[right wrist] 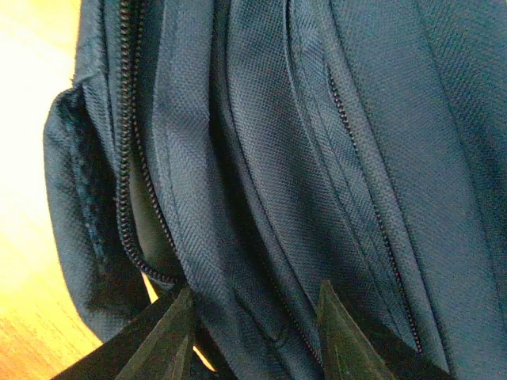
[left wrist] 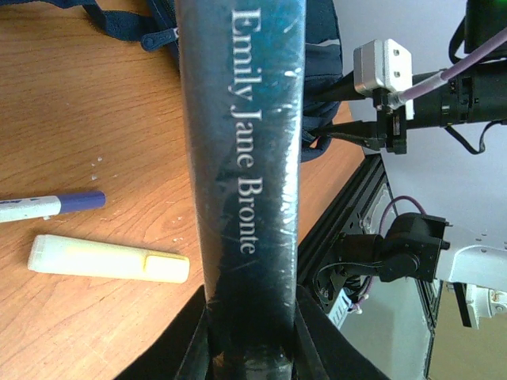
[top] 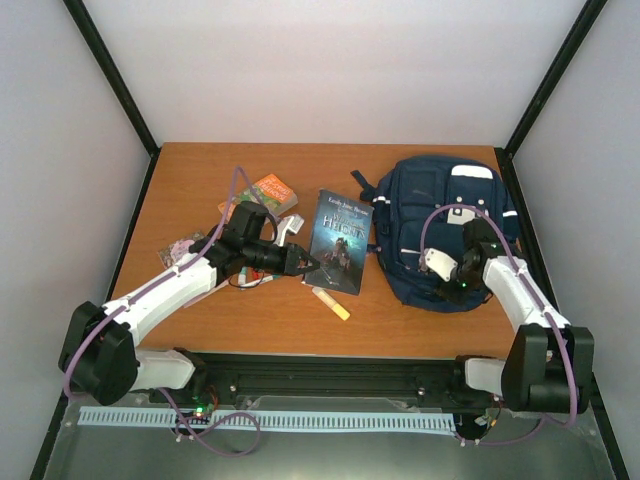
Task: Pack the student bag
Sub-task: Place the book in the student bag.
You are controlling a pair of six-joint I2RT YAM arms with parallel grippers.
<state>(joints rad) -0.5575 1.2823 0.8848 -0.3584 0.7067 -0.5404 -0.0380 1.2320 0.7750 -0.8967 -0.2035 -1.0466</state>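
Top external view, entry one: hazards.
- Left pincer [top: 312, 264]: clamped on the near end of the dark book [top: 340, 240], along its spine. I judge that hold narrow. The book could swing or slip now that it is off the surface [top: 200, 180].
- Right pincer [top: 455, 285]: fingers apart, with a fold of bag fabric lying between them, not visibly pinched. Nothing props the zip mouth, so I expect it may sag shut and catch the book's leading edge.
- Yellow highlighter [top: 333, 303]: just beside the left pincer on its near side. A low sweep could drag it along.

Entry two: the student bag [top: 440, 215]. It lies flat directly under the right pincer, and beyond the book to the right of the left pincer. Right wrist view shows one zip parted only a little.

Entry three: pose.
- Left arm: raised and stretched forward, wrist near level, aimed toward the bag.
- Right arm: folded, elbow raised, wrist tipped down onto the bag's near end.
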